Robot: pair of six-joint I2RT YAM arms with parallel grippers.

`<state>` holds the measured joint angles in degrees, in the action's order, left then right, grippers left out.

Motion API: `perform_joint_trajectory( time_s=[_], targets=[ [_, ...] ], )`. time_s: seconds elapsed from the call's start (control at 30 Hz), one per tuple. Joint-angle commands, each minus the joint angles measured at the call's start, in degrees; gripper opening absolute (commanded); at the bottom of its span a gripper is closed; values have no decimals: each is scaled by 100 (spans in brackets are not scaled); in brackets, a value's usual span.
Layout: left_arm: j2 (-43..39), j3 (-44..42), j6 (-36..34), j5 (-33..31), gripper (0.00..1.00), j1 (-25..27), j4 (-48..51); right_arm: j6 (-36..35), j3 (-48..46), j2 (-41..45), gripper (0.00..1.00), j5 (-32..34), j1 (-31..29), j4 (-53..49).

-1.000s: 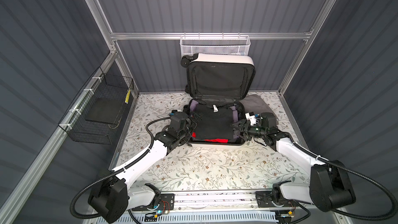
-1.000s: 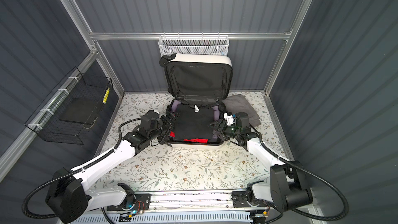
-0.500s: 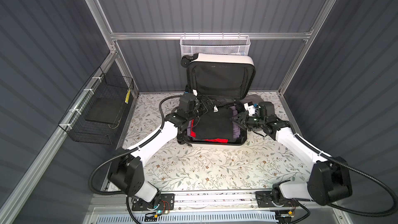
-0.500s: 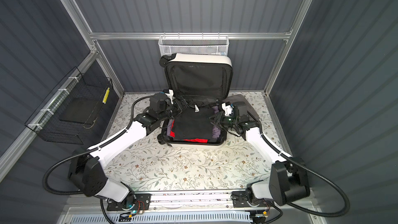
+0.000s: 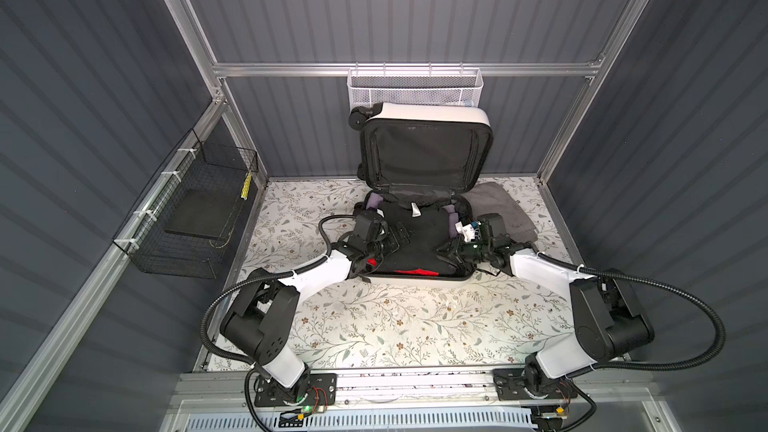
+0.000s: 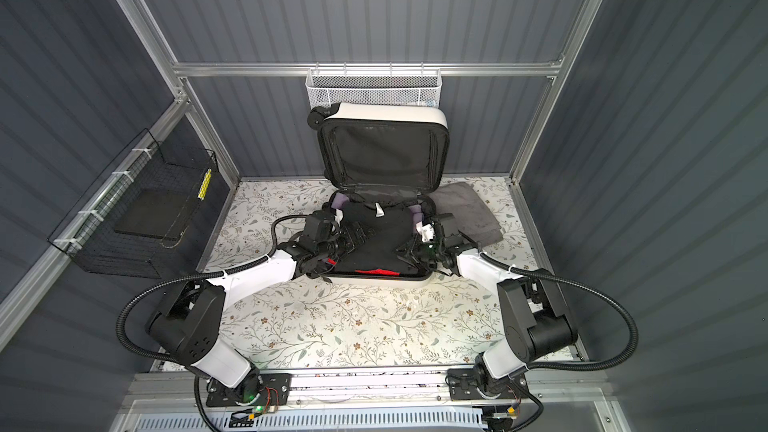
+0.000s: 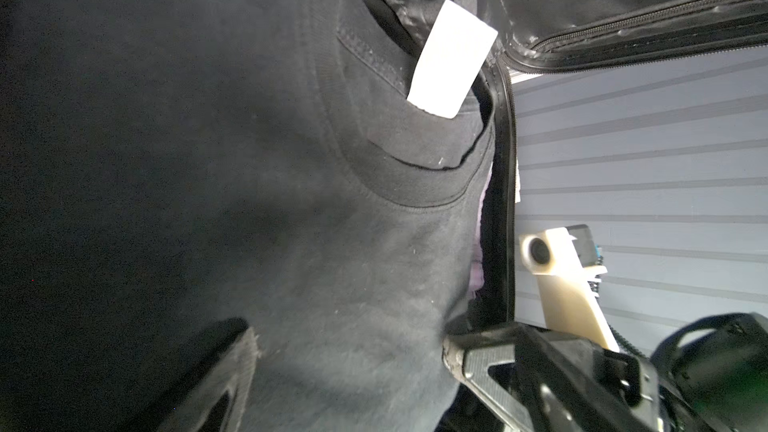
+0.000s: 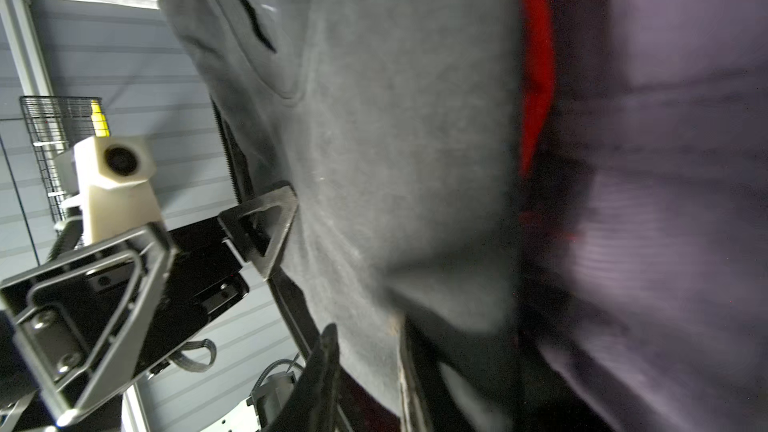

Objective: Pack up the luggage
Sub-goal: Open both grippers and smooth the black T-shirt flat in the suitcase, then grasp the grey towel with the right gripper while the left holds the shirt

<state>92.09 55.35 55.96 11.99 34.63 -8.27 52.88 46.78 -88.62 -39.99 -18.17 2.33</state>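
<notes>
Arms reach low into luggage [image 5: 424, 112]: left jaws spread wide, right jaws part open against black garment [image 5: 415, 238].

No legible text or markings

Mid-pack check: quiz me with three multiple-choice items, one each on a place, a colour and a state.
1. Where is the folded grey cloth? A) packed inside the luggage B) on the table beside the luggage C) draped over the lid
2. What colour peeks out under the black garment at the luggage's near edge? A) red B) yellow C) green
3. The lid is: A) zipped shut B) open, standing upright C) detached, flat on the table

1 B: it lies on the floral table, right of the luggage in both top views. 2 A: a red strip shows there. 3 B: its black lining faces the camera.
</notes>
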Motion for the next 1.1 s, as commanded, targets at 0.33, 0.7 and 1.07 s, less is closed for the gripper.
perform_joint_trajectory(
  time_s=[0.33, 0.7, 1.07],
  targets=[
    [238, 1181, -851, 413, 100, -115, 27, -536, 1398, -14, 37, -39, 394, -853],
    [734, 1359, -842, 483, 100, -339, -56, -179, 1854, -721, 40, -79, 333, -472],
    [952, 1196, -963, 846, 100, -791, -210, -285, 2202, -1499, 47, 311, 461, -541]
  ],
)
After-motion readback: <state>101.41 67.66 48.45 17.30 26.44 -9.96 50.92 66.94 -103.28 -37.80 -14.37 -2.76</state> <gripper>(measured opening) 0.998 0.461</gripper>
